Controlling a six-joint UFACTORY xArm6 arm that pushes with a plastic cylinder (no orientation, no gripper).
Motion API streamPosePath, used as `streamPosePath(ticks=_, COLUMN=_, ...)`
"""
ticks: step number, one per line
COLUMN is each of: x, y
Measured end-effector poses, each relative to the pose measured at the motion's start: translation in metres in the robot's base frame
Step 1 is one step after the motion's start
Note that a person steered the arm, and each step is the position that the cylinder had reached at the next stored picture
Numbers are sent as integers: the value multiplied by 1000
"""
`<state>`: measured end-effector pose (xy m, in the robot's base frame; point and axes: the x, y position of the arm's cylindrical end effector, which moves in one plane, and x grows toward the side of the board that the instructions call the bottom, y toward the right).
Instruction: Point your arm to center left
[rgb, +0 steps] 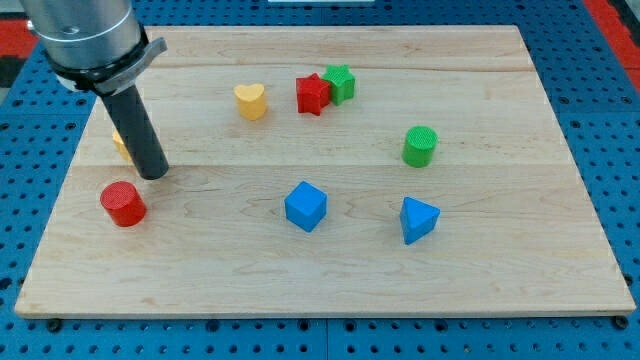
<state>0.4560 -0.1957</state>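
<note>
My tip (153, 173) rests on the wooden board (330, 285) at the view's centre left. A red cylinder (123, 204) lies just below and left of the tip, apart from it. A yellow block (120, 145) is mostly hidden behind the rod, just up and left of the tip. A yellow heart (251, 101) sits up and right of the tip. A red star (312, 94) touches a green star (340, 83) near the top centre. A green cylinder (420, 146), a blue cube (305, 206) and a blue wedge-shaped block (418, 220) lie to the right.
The board lies on a blue perforated table (600, 120). The arm's grey body (82, 35) fills the view's top left corner above the rod.
</note>
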Motion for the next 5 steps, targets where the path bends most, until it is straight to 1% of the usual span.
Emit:
streamPosePath(ticks=2, x=9, y=-40)
streamPosePath(ticks=3, x=4, y=-62)
streamPosePath(ticks=5, x=-47, y=-67)
